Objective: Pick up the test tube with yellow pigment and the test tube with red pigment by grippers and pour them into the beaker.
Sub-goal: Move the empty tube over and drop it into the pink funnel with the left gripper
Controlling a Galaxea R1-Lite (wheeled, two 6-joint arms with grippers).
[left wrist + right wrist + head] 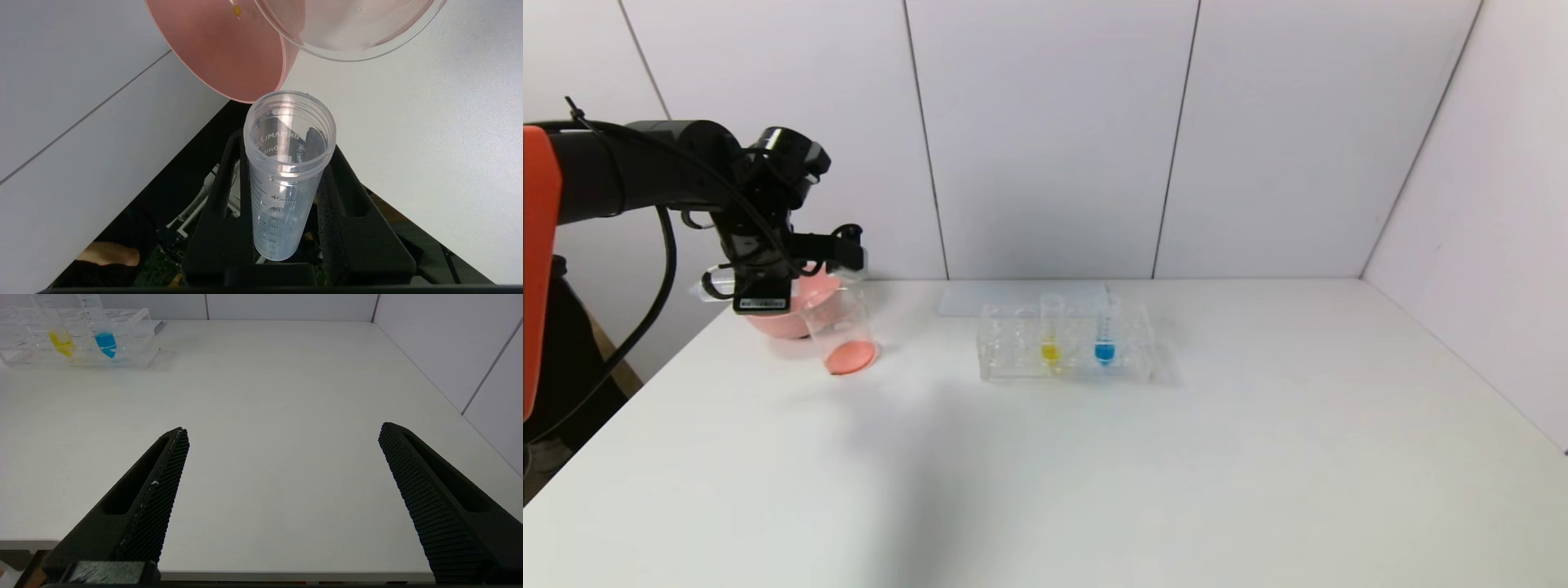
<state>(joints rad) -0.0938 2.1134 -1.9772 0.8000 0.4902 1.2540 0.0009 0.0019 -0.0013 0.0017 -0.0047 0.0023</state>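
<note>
My left gripper [768, 282] [288, 151] is shut on a clear graduated test tube [709, 286] [282, 183], the test tube with red pigment. It lies almost level, its mouth by the rim of the beaker [841, 327] [347, 32]. No colour shows inside the tube. Orange-red liquid [852, 357] covers the beaker's bottom. The test tube with yellow pigment [1050, 331] [61, 337] stands upright in the clear rack [1013, 355] [135, 318]. My right gripper [284, 428] hangs open over the table's near edge, empty, out of the head view.
A pink bowl [776, 320] [229, 49] sits right behind the beaker at the table's left side. A blue-liquid tube [1104, 331] [104, 335] stands in the rack beside the yellow one. A flat white sheet [980, 298] lies behind the rack.
</note>
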